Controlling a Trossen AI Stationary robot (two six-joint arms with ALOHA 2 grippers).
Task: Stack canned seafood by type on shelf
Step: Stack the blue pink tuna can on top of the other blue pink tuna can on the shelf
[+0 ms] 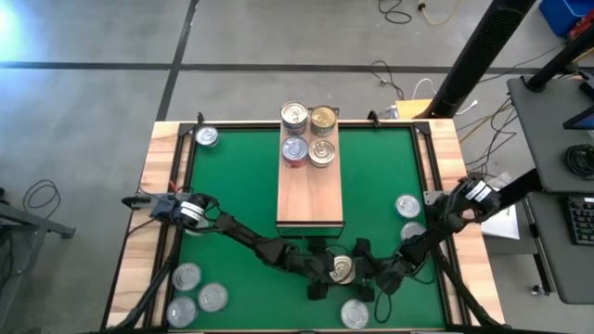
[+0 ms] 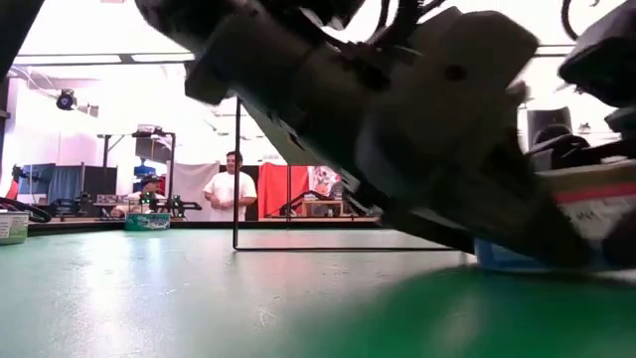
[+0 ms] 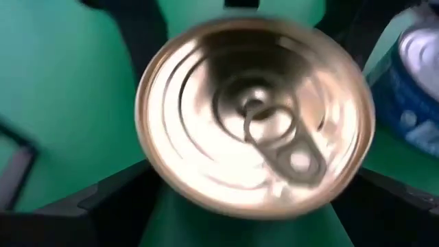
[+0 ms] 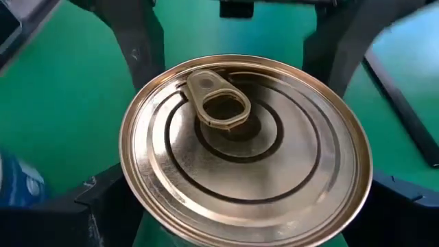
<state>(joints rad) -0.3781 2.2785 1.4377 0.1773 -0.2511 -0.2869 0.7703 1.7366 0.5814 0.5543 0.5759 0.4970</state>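
Observation:
A gold-topped can (image 1: 342, 269) with a pull tab is near the table's front edge, on or just over the green mat. My left gripper (image 1: 327, 271) comes at it from the left and my right gripper (image 1: 364, 271) from the right, each with a finger on either side. The shelf (image 1: 311, 195), a light-wood board, lies at the far middle. Its far end carries two silver-topped cans (image 1: 295, 115) (image 1: 294, 150) and two gold-topped ones (image 1: 323, 118) (image 1: 322, 152). My left gripper has the gold-topped can's round wall (image 3: 154, 175) between its two fingers, which come slanting down from the table's left. The rim hides the touching places. Whether the can stands on the mat does not show. My right gripper has the same can between its two fingers at the wall below the rim (image 4: 130, 189), slanting down from the table's right, opposite the left fingers (image 4: 137, 41). The can sits level, lid up. The rim hides where finger and can meet.
Loose silver-topped cans lie on the mat: one at the far left (image 1: 206, 137), two at the right (image 1: 407, 205), three at the near left (image 1: 187, 276), one at the front (image 1: 355, 314). A blue-labelled can (image 3: 418, 89) stands close by. A person (image 2: 231, 189) stands in the room.

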